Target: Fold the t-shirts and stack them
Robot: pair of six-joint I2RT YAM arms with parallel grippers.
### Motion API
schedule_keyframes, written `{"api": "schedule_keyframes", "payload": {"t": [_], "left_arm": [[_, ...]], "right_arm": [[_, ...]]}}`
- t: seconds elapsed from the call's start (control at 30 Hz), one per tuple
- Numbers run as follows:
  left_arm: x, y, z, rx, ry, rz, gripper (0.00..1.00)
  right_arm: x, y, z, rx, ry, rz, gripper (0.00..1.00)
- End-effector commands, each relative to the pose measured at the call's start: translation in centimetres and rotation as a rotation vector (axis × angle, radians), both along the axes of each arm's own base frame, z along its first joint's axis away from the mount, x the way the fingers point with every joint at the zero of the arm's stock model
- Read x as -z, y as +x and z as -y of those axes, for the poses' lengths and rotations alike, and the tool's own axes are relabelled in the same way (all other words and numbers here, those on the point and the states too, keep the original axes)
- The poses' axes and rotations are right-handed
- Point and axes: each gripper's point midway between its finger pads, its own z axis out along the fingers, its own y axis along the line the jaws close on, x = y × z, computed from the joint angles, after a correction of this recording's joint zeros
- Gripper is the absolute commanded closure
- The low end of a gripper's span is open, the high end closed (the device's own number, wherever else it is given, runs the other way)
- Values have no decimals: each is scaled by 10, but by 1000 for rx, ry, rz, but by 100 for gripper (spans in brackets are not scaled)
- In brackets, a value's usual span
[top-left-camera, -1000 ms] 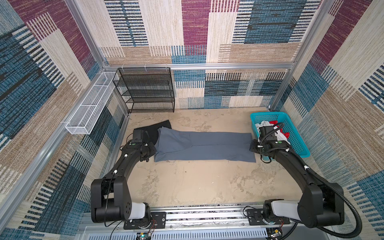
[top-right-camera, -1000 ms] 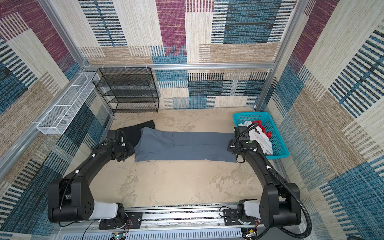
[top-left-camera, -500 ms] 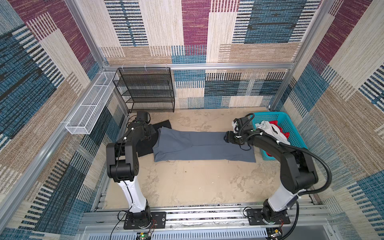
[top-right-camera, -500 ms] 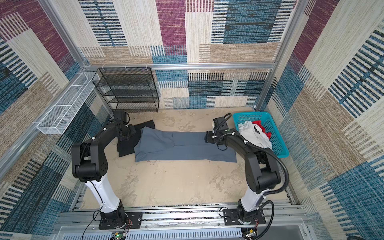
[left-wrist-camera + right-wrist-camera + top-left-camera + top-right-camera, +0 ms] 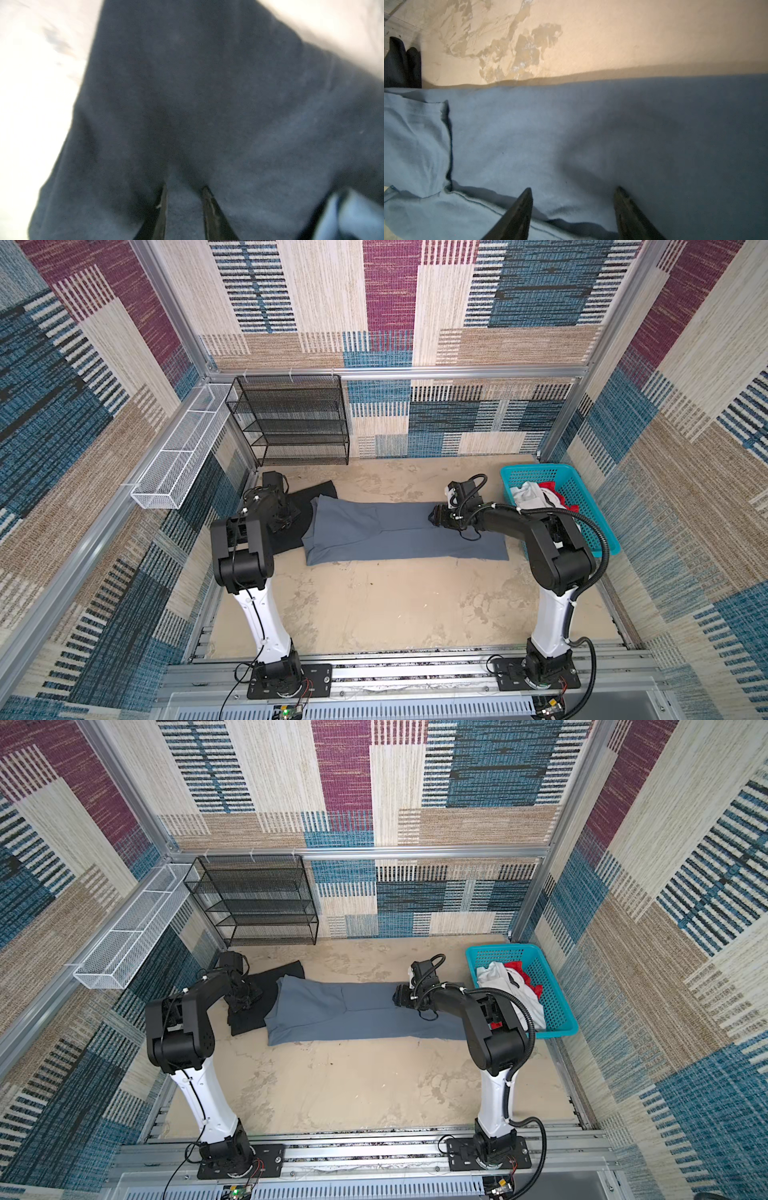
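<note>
A slate blue-grey t-shirt (image 5: 407,535) (image 5: 365,1013) lies folded into a long strip across the table. Its left end overlaps a black t-shirt (image 5: 322,492) (image 5: 286,973). My left gripper (image 5: 287,517) (image 5: 245,997) hovers low over the black t-shirt (image 5: 207,93). Its fingers (image 5: 164,207) stand a little apart, and only flat cloth shows between them (image 5: 185,187). My right gripper (image 5: 434,517) (image 5: 398,997) is wide open just above the blue-grey t-shirt (image 5: 571,128), near its far edge, and holds nothing (image 5: 574,190). A white t-shirt (image 5: 528,497) and a red t-shirt (image 5: 555,491) sit crumpled in the basket.
The turquoise mesh basket (image 5: 590,506) (image 5: 552,990) stands at the right edge, next to my right arm. A black wire shelf rack (image 5: 291,423) stands against the back wall. A white wire tray (image 5: 178,464) hangs on the left wall. Bare sandy tabletop (image 5: 395,605) spreads in front of the shirts.
Both arms rose from a low reach. My right gripper left the strip's right end, moved left along its far edge and opened wider. My left gripper drew back over the black t-shirt.
</note>
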Motion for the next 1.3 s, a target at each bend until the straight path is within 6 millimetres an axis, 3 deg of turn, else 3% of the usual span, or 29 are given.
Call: {"api": "schedule_keyframes", "payload": {"t": [0.0, 0.23, 0.37, 0.47, 0.57, 0.63, 0.7, 0.8, 0.9, 1.03, 1.27], "left_arm": [[14, -21, -10, -65, -11, -85, 69], [5, -19, -30, -99, 9, -67, 69], [-33, -7, -29, -49, 66, 35, 66], [-68, -7, -1, 35, 106, 86, 63], [-93, -18, 51, 167, 143, 109, 61], [-100, -26, 96, 276, 131, 138, 60], [-90, -38, 141, 362, 63, 121, 60], [-66, -53, 190, 462, -21, 48, 60], [-45, -63, 220, 522, -22, -9, 60], [-23, -70, 246, 585, -13, -79, 60], [13, -64, 257, 627, 6, -206, 59]], "right_arm": [[40, -37, 37, 89, -106, -178, 35], [24, -51, 63, 140, -127, -168, 35], [14, -53, 61, 134, -111, -153, 35], [10, -53, 60, 132, -102, -141, 35], [10, -54, 59, 128, -96, -138, 35], [13, -56, 58, 121, -93, -144, 35], [13, -58, 57, 114, -86, -144, 35], [14, -60, 57, 108, -88, -143, 35], [14, -62, 56, 98, -84, -145, 35], [13, -65, 57, 95, -82, -141, 35], [11, -73, 53, 65, -61, -139, 35]]}}
